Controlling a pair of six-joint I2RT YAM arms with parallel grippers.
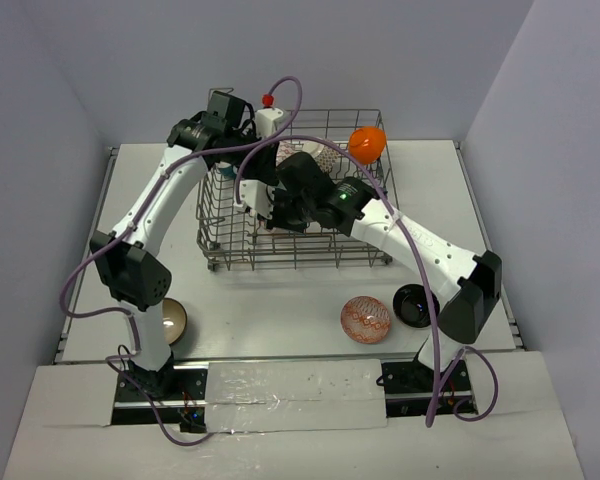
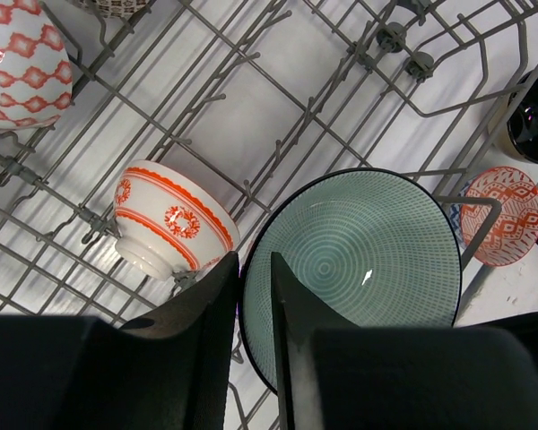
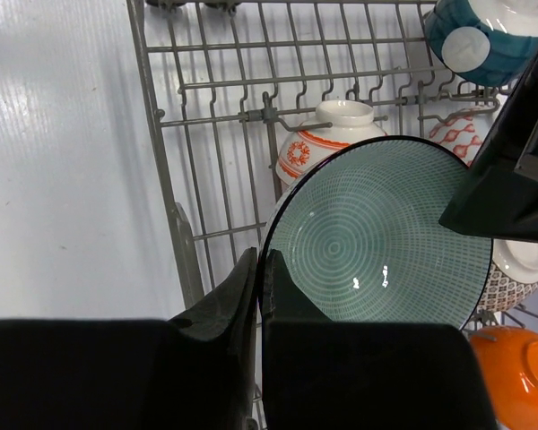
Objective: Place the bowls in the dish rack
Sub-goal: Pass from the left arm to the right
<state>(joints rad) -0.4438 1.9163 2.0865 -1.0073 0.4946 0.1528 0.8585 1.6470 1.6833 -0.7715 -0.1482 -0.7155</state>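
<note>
Bowls are shown partly loaded into a grey wire dish rack (image 1: 280, 262) that is set at the far middle of a white table (image 1: 280, 310), with both robot arms reached into it. A pale green bowl (image 3: 377, 242) with a dark rim and fine ringed lines is held on edge above the rack floor, near the rack's middle, its hollow turned toward both wrist cameras. The right gripper (image 3: 260, 269) is closed almost fully, and the bowl's rim is pinched in the thin slit between its fingers. The left gripper (image 2: 254, 269) is set over the same rim with a slightly wider gap; whether its fingers press on the bowl cannot be told. Just beside the green bowl a white bowl with orange bands (image 2: 170, 219) is propped upside down among the tines. A red-diamond bowl (image 2: 22, 58), a blue and white bowl (image 3: 475, 36), a grey-patterned bowl (image 3: 511, 269) and an orange bowl (image 1: 370, 143) are also seen in the rack. On the table in front of the rack, a red-patterned bowl (image 1: 366, 319) and a black bowl (image 1: 415, 305) are placed close together on the right, and a brown bowl (image 1: 170, 320) is set by the left arm's base.
</note>
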